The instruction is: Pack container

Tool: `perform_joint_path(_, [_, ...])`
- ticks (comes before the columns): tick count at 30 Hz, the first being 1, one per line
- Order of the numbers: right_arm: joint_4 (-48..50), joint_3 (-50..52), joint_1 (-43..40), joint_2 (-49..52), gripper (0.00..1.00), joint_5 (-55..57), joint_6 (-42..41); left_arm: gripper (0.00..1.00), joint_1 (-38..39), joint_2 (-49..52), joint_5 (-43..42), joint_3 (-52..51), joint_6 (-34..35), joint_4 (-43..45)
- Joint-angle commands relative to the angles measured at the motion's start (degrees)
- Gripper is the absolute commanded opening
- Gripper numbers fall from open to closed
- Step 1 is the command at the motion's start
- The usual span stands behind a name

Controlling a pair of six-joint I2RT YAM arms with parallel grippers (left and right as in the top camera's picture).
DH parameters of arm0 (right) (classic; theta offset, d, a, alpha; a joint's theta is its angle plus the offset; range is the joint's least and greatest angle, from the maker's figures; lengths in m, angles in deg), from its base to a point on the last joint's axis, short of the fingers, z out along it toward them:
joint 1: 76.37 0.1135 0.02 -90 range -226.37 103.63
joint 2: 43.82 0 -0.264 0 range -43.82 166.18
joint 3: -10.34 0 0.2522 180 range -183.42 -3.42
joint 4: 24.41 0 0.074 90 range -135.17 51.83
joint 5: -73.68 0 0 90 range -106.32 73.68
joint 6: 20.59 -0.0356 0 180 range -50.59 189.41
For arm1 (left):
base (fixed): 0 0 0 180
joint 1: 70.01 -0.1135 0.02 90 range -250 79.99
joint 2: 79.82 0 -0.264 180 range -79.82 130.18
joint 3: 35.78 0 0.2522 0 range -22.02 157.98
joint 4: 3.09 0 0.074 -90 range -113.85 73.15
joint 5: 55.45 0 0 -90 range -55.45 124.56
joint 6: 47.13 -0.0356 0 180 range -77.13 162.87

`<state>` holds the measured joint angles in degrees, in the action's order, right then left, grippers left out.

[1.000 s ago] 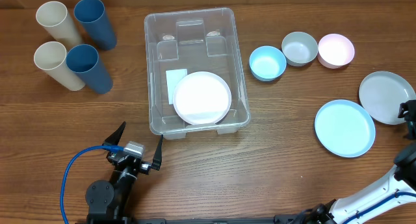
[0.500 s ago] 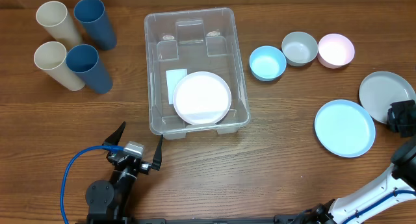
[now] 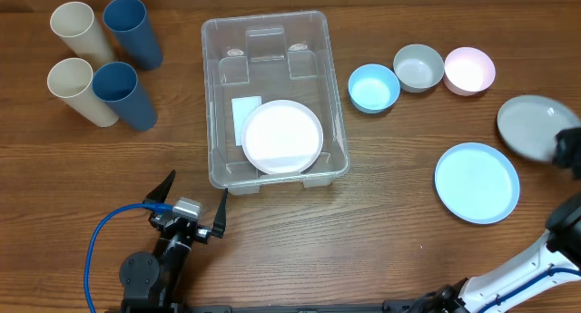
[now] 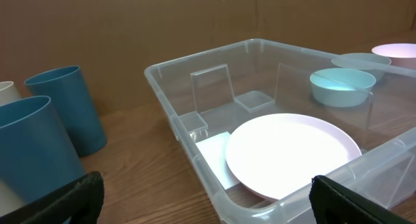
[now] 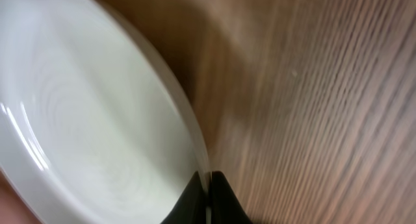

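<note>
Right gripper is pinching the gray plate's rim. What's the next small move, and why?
Probably lift the gray plate straight up a little. The right gripper is shut on its rim, and the light blue plate lies close beside it, so clearing that first seems safest before swinging toward the container.

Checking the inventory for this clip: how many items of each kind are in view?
Cups: 4 (2 cream, 2 blue)
Bowls: 3 (blue, grey, pink)
Plates: 3 (white plate, light blue plate, grey plate)
Container: 1
Total: 11
</note>
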<state>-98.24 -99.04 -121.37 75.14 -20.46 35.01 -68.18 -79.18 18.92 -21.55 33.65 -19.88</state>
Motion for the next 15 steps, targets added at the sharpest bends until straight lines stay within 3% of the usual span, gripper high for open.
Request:
perform_joint_path(1, [-3.28, -11.26, 0.35, -7.45, 0.04, -6.82, 0.31, 1.00, -0.42, -0.39, 0.13, -0.20, -0.66, 0.07])
perform_joint_path(5, [-5.42, -17.00, 4.61, -12.41, 0.04, -18.05, 0.35, 1.00, -0.42, -0.39, 0.13, -0.20, -0.66, 0.07])
perform_joint_path(8, [-6.60, -17.29, 12.59, -16.68, 0.04, -21.99, 2.75, 1.00, -0.42, -0.39, 0.13, -0.20, -0.66, 0.07])
perform_joint_path(15, [-11.43, -16.68, 45.66, -19.93, 0.04, -12.92, 7.26, 1.00, -0.42, -0.39, 0.13, -0.20, -0.66, 0.07])
